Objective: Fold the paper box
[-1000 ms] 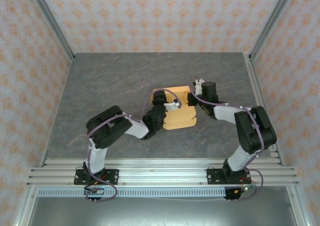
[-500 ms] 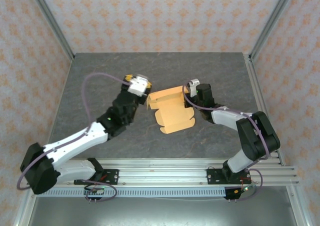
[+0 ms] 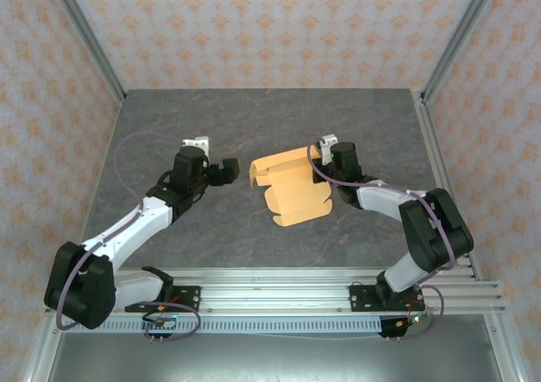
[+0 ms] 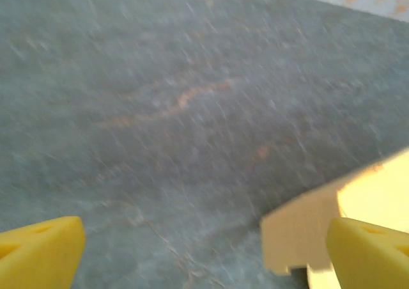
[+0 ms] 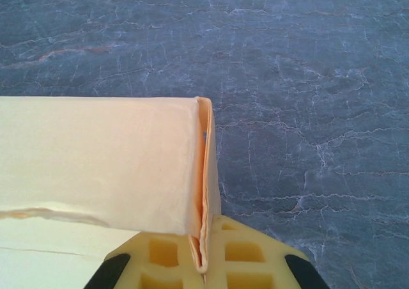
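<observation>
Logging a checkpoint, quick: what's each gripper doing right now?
Left gripper: open, holding nothing.
Right gripper: shut on the paper box edge.

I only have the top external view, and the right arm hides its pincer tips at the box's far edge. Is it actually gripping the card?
Observer: Yes. The right wrist camera shows the right pincer shut on a doubled, folded edge of the paper box.
Operator: And the left one?
Observer: The left wrist camera shows the left pincer open, its yellow fingers wide apart, gripping nothing.
Operator: Any card near it?
Observer: A notched flap corner lies beside one finger; whether they touch, I cannot tell.
</observation>
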`<control>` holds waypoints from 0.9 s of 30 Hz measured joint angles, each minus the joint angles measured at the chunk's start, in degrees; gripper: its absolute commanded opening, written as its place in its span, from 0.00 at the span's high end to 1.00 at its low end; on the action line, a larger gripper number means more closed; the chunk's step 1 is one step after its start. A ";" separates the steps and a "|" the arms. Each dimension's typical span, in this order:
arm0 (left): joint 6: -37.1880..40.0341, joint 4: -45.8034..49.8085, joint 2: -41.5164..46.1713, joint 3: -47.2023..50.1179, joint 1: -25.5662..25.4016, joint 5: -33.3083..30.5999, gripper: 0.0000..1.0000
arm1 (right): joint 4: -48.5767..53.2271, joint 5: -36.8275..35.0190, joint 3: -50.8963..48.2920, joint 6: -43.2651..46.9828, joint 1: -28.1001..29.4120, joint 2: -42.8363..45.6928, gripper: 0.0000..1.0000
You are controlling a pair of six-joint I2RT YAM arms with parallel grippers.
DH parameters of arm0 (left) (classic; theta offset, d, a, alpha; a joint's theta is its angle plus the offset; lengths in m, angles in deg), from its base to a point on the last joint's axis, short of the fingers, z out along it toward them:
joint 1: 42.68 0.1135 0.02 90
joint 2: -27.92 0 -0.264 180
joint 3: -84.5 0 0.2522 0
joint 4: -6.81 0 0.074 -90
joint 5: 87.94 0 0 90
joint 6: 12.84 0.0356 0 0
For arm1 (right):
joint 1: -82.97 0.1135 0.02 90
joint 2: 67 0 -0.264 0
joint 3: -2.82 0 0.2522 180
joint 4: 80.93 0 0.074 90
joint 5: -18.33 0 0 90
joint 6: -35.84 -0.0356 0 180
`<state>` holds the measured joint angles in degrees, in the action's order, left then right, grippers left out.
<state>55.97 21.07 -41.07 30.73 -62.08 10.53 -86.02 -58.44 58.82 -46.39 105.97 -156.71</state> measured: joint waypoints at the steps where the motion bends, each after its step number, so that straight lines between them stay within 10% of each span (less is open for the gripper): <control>1: -0.85 -0.26 0.28 0.83 -0.09 1.46 0.00 | 0.00 0.00 0.00 0.02 0.00 0.00 1.00; 27: -4.50 6.43 -11.06 -9.94 -11.39 -13.49 0.06 | 0.04 0.50 0.13 0.00 0.11 -0.22 1.00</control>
<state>51.46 27.49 -52.13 20.79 -73.47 -2.95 -85.97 -57.93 58.95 -46.39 106.08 -156.93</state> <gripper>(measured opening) 0.944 0.038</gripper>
